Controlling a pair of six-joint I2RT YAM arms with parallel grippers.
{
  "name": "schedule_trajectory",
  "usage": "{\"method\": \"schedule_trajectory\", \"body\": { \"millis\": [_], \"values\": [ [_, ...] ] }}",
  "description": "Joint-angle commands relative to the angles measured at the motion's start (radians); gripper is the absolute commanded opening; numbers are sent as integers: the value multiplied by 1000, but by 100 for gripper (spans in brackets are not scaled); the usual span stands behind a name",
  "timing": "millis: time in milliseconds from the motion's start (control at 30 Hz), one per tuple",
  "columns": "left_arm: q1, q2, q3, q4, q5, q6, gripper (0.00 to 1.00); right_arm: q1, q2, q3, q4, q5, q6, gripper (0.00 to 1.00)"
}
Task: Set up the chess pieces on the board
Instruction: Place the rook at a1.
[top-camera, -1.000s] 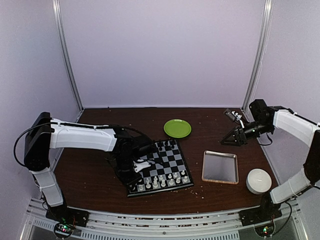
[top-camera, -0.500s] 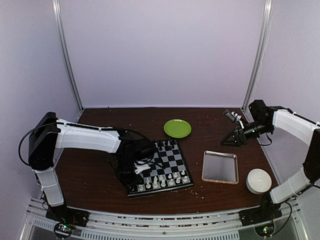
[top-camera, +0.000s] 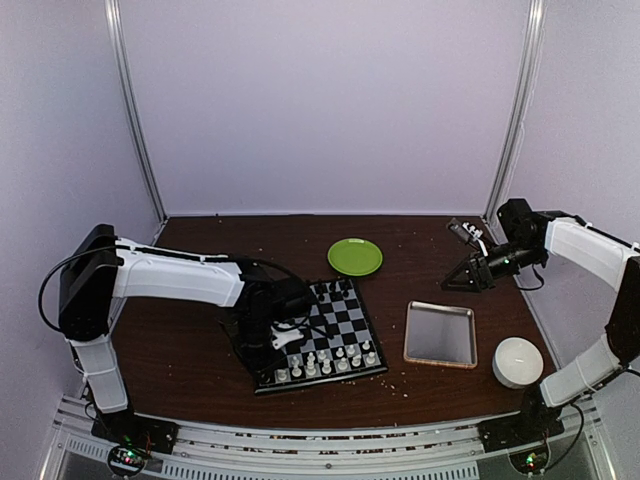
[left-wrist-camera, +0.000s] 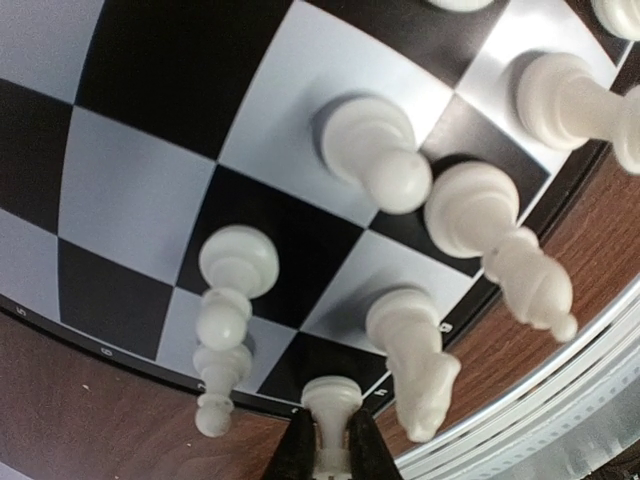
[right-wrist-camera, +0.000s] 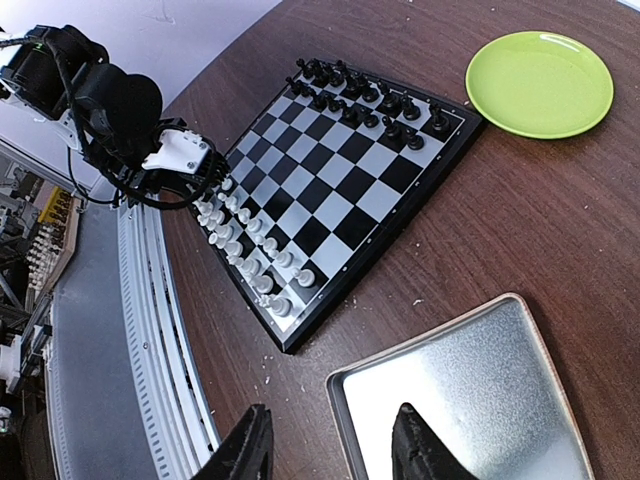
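Note:
My left gripper (left-wrist-camera: 330, 455) is shut on a white chess piece (left-wrist-camera: 331, 400), held by its upper part with its base toward the board (left-wrist-camera: 150, 180). The piece hangs at a dark square on the board's rim; I cannot tell whether it touches. Other white chess pieces (left-wrist-camera: 375, 150) stand on the squares around it. In the top view the left gripper (top-camera: 284, 336) sits over the near-left corner of the board (top-camera: 345, 312). White pieces (right-wrist-camera: 245, 255) fill the near rows, black ones (right-wrist-camera: 365, 95) the far rows. My right gripper (right-wrist-camera: 330, 450) is open and empty, hovering well to the right (top-camera: 456, 283).
A metal tray (top-camera: 440, 335) lies right of the board, partly under the right gripper (right-wrist-camera: 470, 400). A green plate (top-camera: 355, 256) sits behind the board. A white bowl (top-camera: 518, 361) stands at the near right. Crumbs dot the brown table.
The left arm has shifted slightly toward the board, the gripper staying shut on the white piece at the near-left corner. The right gripper has barely moved.

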Motion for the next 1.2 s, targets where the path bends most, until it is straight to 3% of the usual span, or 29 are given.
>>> {"method": "schedule_trajectory", "body": {
  "millis": [0, 200, 600, 967, 1167],
  "values": [
    [-9, 14, 34, 12, 14, -9, 9, -2, 6, 24, -17, -15, -16, 40],
    [-9, 22, 37, 12, 3, -10, 11, -2, 6, 25, -20, -17, -19, 40],
    [-17, -4, 46, -15, -3, -9, 23, -1, 0, 25, -21, -18, -17, 41],
    [-18, -220, 121, -133, -74, 17, 29, -1, -89, 73, -19, 92, 31, 42],
    [39, -377, 205, -102, -242, 81, 34, 1, -150, 194, -81, 262, 62, 43]
  ]
}}
